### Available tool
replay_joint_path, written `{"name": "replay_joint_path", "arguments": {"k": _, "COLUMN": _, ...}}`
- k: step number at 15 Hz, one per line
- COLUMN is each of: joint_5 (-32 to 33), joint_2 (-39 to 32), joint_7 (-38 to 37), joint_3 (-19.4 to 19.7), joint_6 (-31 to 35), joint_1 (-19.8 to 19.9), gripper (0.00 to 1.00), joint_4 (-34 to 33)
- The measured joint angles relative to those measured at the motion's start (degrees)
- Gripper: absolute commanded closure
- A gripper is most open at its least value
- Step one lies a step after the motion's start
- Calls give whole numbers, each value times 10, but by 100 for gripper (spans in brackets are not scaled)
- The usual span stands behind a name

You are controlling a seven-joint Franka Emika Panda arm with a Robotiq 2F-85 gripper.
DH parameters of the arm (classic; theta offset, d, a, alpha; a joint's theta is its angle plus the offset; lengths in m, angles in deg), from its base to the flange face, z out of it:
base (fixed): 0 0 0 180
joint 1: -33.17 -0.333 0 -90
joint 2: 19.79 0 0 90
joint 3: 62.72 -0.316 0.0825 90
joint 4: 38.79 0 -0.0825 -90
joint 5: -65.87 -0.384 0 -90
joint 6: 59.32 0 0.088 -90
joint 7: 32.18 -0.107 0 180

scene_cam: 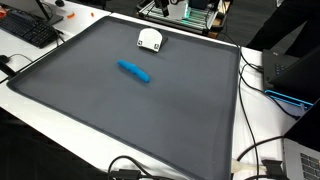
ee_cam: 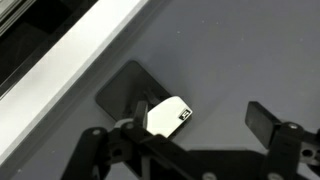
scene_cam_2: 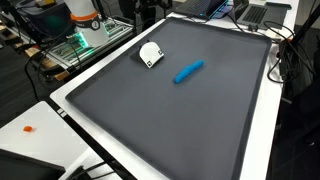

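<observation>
In the wrist view my gripper (ee_cam: 200,116) is open and empty, with its dark fingers wide apart above the grey mat (ee_cam: 230,50). A small white device (ee_cam: 168,115) with a dark label lies on the mat just inside the left finger; I cannot tell whether they touch. The same white device shows near the mat's far edge in both exterior views (scene_cam: 150,39) (scene_cam_2: 151,54). A blue elongated object (scene_cam: 134,71) (scene_cam_2: 188,71) lies on the mat a short way from it. The gripper itself is partly in view at the top edge of both exterior views.
The grey mat (scene_cam: 130,110) (scene_cam_2: 180,120) covers a white table (scene_cam: 255,130) (scene_cam_2: 60,100). A keyboard (scene_cam: 28,28) lies beside it. Cables (scene_cam: 262,150) and a laptop (scene_cam_2: 262,12) sit along the edges. Green-lit equipment (scene_cam_2: 85,35) stands past the far edge.
</observation>
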Motion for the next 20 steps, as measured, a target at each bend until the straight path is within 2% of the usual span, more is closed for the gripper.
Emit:
{"name": "replay_joint_path", "arguments": {"k": 5, "joint_5": -61, "joint_2": -32, "joint_7": -82, "joint_3": 0, "joint_6": 113, "joint_1": 0, "gripper": 0, "joint_4": 28}}
{"name": "replay_joint_path", "arguments": {"k": 9, "joint_5": -65, "joint_2": -55, "joint_7": -177, "joint_3": 2, "joint_6": 179, "joint_1": 2, "gripper": 0, "joint_4": 45}}
{"name": "replay_joint_path", "arguments": {"k": 13, "joint_5": -63, "joint_2": -62, "joint_7": -224, "joint_3": 12, "joint_6": 183, "joint_1": 5, "gripper": 0, "joint_4": 53}}
{"name": "replay_joint_path", "arguments": {"k": 20, "joint_5": -55, "joint_2": -71, "joint_7": -226, "joint_3": 23, "joint_6": 160, "joint_1": 5, "gripper": 0, "joint_4": 58}}
